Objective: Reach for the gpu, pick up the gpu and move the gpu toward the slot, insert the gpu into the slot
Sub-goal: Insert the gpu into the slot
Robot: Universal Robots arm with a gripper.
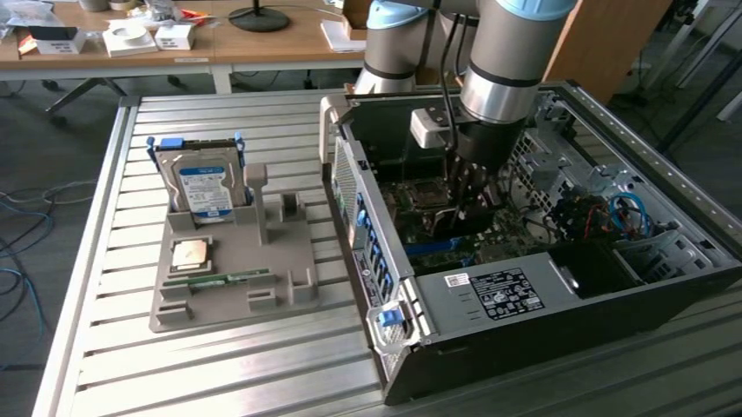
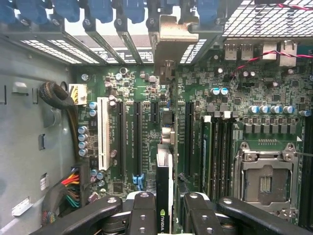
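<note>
The insertion step appears to be in hand: inside the open black and silver computer case (image 1: 649, 261), the black-fingered gripper (image 2: 164, 208) is clenched on the thin dark gpu card (image 2: 164, 181), which stands on edge between the black fingers (image 2: 144, 210) with its long pale silver end bracket (image 2: 168, 49) reaching toward the case's rear expansion openings. Relative to the green motherboard (image 2: 234, 78), the card hangs just above it, roughly in line with a long narrow black plastic slot (image 2: 188, 137) that runs beside the square silver CPU socket (image 2: 264, 178); whether the card's edge already touches the slot cannot be told. Judging by this, seating calls for keeping the card upright and parallel to the slot, with the bracket matched to its opening, before pressing straight down. A green and white logo on the card's edge looks like an NVIDIA mark; the white label on the case's grey power supply (image 1: 493, 291) is unreadable.
</note>
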